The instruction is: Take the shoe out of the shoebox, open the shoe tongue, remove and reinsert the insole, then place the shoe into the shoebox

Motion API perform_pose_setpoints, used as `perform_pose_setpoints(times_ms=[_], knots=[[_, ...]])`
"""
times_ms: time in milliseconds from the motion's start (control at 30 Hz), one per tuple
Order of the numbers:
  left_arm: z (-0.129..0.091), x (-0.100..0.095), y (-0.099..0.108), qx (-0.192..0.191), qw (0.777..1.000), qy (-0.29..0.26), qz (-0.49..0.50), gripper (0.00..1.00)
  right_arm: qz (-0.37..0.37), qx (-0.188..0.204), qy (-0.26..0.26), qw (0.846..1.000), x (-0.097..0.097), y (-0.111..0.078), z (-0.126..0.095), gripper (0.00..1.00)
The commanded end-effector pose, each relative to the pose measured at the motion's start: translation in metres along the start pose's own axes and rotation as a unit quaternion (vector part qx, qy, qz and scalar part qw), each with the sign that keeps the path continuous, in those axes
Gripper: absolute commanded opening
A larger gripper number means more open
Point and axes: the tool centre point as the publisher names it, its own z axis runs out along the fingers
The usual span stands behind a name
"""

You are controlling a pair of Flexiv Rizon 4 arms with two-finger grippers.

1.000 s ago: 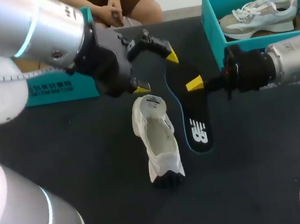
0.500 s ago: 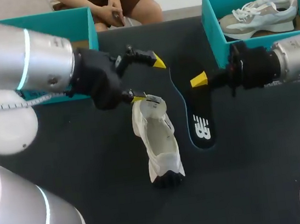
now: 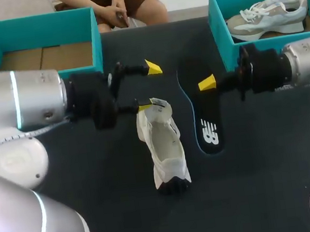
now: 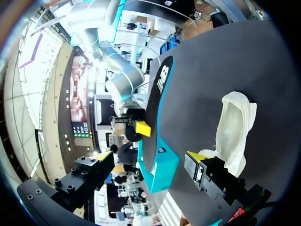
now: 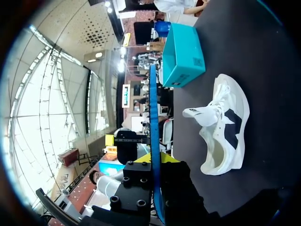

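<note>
A white shoe point(image 3: 161, 143) lies on the dark table in the middle, its dark heel toward the front edge. My left gripper point(image 3: 147, 85) stands open at the shoe's tongue end, with one yellow tip point(image 3: 144, 104) above the tongue. To the right lies the black, blue-edged insole point(image 3: 205, 126); my right gripper point(image 3: 206, 83) is shut on its far end. In the left wrist view the shoe point(image 4: 235, 132) is beside one finger of the open gripper point(image 4: 149, 157) and the insole point(image 4: 157, 103) is ahead. The right wrist view shows the insole point(image 5: 154, 141) edge-on in the right gripper point(image 5: 153, 160), with the shoe point(image 5: 221, 127) beside it.
An open teal shoebox point(image 3: 94, 41) with a bare cardboard floor stands at the back left. A second teal box point(image 3: 216, 28) at the back right holds a grey and white shoe point(image 3: 270, 15). The table's front half is bare dark surface.
My left arm has shifted slightly left and down, turning its open gripper near the shoe's tongue end. The right gripper and insole shifted slightly right.
</note>
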Motion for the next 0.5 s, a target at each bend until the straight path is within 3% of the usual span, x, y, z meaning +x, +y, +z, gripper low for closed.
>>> perform_pose_setpoints(times_ms=[33, 233, 333, 500], knots=[[-0.001, 0.005, -0.003, -0.002, 0.992, -0.123, 0.002, 1.0, 0.001, -0.002, -0.001, 1.0, 0.004, -0.002, 0.003, 0.0], [-0.001, 0.005, -0.003, -0.002, 0.992, -0.123, 0.002, 1.0, 0.002, 0.0, 0.0, 1.0, 0.006, -0.002, 0.006, 0.0], [0.005, 0.017, 0.0, -0.022, 0.984, -0.163, 0.07, 1.0, 0.008, 0.0, -0.008, 1.0, 0.008, -0.005, 0.007, 0.0], [0.02, 0.027, 0.006, -0.015, 0.98, -0.188, 0.064, 1.0, 0.018, -0.002, -0.013, 1.0, 0.007, -0.008, 0.01, 0.0]])
